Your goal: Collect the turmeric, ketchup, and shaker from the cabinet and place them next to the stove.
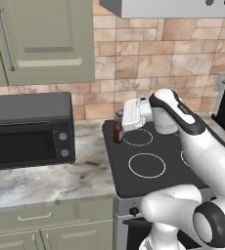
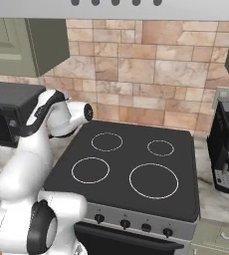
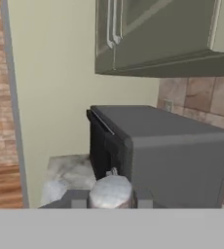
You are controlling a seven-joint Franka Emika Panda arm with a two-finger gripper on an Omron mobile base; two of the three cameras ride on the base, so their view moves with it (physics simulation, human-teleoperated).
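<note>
Dark red-brown ketchup [image 1: 118, 131] is clamped in the fingers [image 1: 120, 128], which are clenched on its upper body near the neck. You see the bottle hanging upright at the stove's [image 1: 156, 163] left rear corner, at about 10 o'clock from the front-left burner ring; whether its base touches the glass cannot be told. In the hand view its rounded pale top [image 3: 111, 191] sits between the two fingers. The microwave [image 1: 29, 129] stands at 9 o'clock from the bottle on the marble counter [image 1: 60, 178].

Treat the bottle as rigid, smooth and likely slippery, and probably top-light with the weight low. Judge the body a safer hold than the tapered neck. Set it down gently beside the stove edge, since a tall narrow bottle tips easily.
</note>
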